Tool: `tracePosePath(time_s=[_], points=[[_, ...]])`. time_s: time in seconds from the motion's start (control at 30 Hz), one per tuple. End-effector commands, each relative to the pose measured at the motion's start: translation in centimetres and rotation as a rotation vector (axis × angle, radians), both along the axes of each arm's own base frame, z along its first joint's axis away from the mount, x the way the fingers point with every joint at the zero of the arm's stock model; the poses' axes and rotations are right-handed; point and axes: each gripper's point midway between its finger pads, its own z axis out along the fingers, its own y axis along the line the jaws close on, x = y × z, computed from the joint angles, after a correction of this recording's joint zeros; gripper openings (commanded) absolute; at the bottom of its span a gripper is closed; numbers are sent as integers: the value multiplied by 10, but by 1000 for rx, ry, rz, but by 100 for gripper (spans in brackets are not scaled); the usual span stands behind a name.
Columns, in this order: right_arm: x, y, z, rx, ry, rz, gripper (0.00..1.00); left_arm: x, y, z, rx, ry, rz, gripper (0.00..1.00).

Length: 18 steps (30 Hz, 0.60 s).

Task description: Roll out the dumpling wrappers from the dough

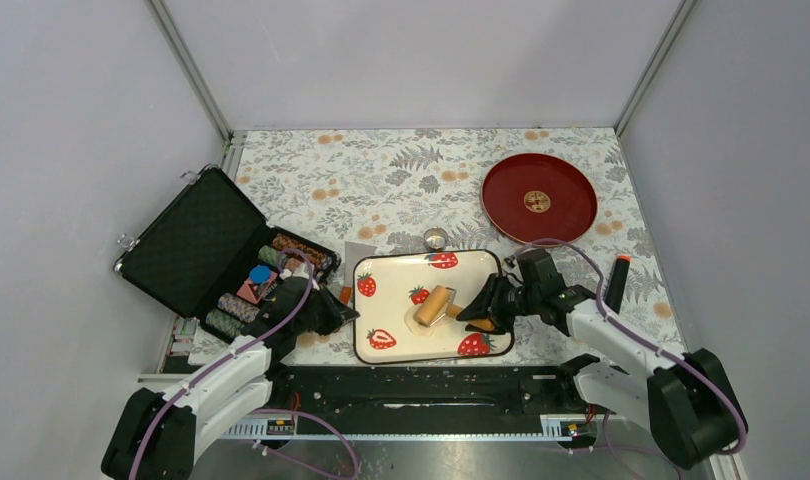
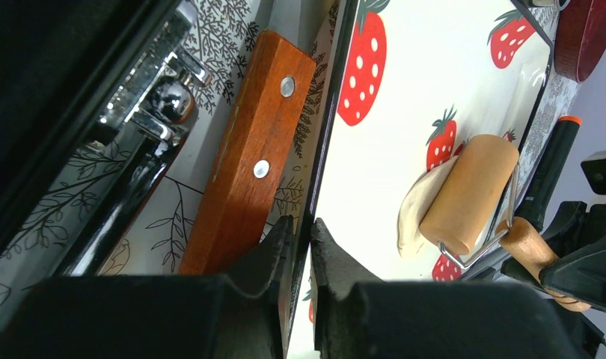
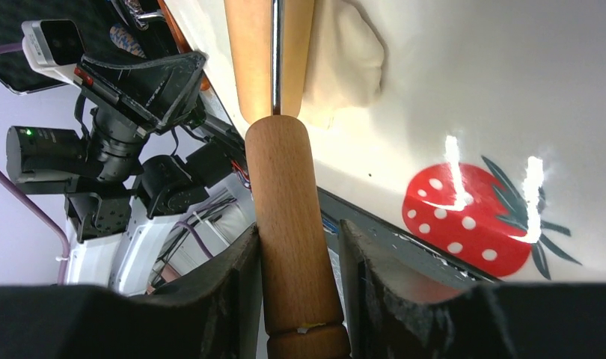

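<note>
Clenched at the bottom of the right wrist view: right gripper (image 3: 296,254), black jaws tight on both sides of the round handle of a smooth tan wooden roller (image 3: 285,187). Just beyond, a steel wire yoke, then the pale wooden drum, set against and partly over the small soft pale-cream dough (image 3: 345,60) at top centre, partly flattened, edges lumpy. Underneath, a glossy white rectangular strawberry-printed tray (image 3: 464,97), dark-rimmed, hard and slick.

Low in the left wrist view, left gripper (image 2: 300,247) pinched shut on that tray's rim, its left edge in the overhead view, apparently to steady it. Beside it, a reddish-brown wooden handle (image 2: 248,157) with two metal rivets, flat on the floral-patterned worktop (image 1: 381,180).

Judged light, yielding and tacky, easily torn once thin. Best worked through the drum with even downward pressure, not pinched; lifted only by an edge, gently.

Upper right of the overhead view: round red lacquer plate (image 1: 538,197). Between it and the tray, a small metal ring cutter (image 1: 436,238).
</note>
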Motion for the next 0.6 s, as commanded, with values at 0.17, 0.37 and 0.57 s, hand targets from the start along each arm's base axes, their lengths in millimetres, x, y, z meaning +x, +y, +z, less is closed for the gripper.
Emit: tracePosePath(time_s=[0.17,0.37,0.57], points=[[-57,-73,-74,-464,306,-26,0,-3,11,-11,41,34,43,0],[-63,-82,-62,-483,268,-53,0,-4,11,-11,39,33,39,0],[-63,-86,-60,-520,272,1,0,-3,11,-11,40,33,43,0]])
